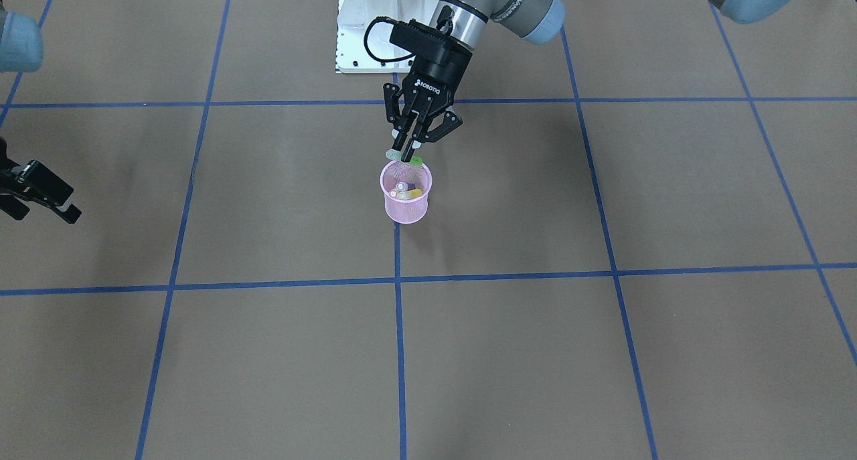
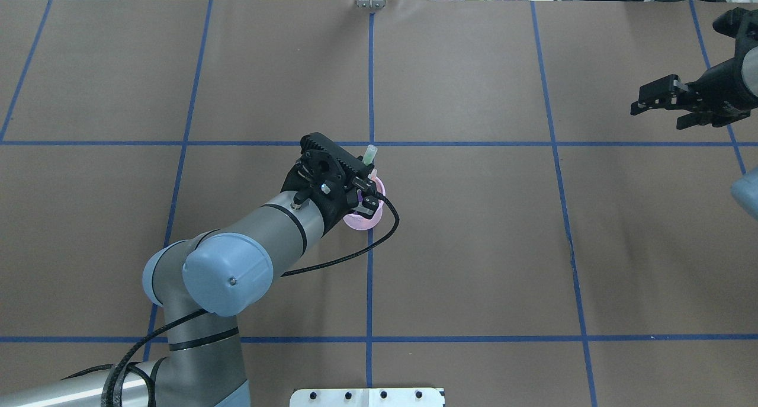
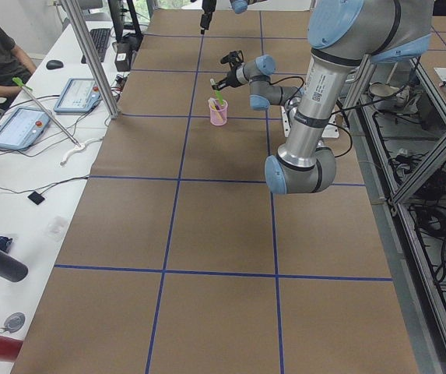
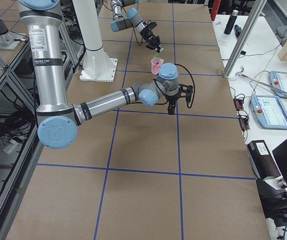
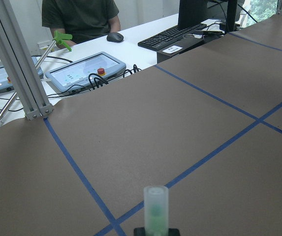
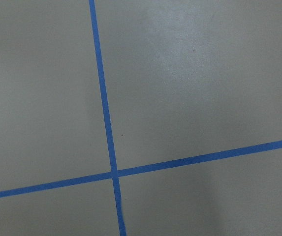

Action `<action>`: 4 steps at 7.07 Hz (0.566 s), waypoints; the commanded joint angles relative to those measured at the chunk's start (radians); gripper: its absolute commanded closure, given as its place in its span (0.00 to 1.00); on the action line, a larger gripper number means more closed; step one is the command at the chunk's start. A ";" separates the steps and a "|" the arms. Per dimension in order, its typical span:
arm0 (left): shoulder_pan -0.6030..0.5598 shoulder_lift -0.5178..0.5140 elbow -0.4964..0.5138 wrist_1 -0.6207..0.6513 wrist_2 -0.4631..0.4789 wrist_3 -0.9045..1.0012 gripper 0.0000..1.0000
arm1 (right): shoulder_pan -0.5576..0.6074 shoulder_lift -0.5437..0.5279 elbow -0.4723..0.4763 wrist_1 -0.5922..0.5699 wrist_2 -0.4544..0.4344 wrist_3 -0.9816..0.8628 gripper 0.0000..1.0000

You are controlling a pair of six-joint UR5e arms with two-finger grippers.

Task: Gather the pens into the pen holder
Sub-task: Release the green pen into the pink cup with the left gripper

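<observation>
Last pen of the four. The left gripper (image 1: 410,150) is clamped on the green pen (image 5: 156,209), pale cap up, right above the pen holder (image 1: 406,211). The purple pen, yellow pen and orange pen (image 1: 414,193) are already in there. The cup sits around the middle of the table (image 1: 602,353), well away from every edge, on a blue tape line (image 6: 106,123).

I honestly can't tell if the pen's lower tip is past the rim yet. I'd say the next move is to line it up over the free side of the cup, lower it a bit and let go without clipping the rim.

The right gripper (image 2: 658,109) hangs spread and empty out by the table's right end.

The surface is brown paper with a tape grid. Past the far edge there's a white desk with a keyboard (image 5: 172,35), a mouse (image 5: 114,37), a control tablet (image 5: 86,71) and a seated person (image 5: 79,14).
</observation>
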 commanded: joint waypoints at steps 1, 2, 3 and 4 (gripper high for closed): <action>0.005 -0.007 0.037 -0.045 0.002 -0.004 1.00 | 0.000 0.000 -0.001 0.000 0.000 0.001 0.02; 0.005 -0.007 0.043 -0.048 0.001 -0.004 1.00 | 0.000 0.000 -0.001 0.000 0.000 -0.001 0.02; 0.005 -0.006 0.048 -0.048 0.001 -0.003 0.91 | 0.000 0.000 -0.001 0.000 0.000 0.001 0.02; 0.005 -0.007 0.048 -0.048 0.001 0.002 0.51 | 0.000 0.002 0.001 0.002 0.000 0.001 0.02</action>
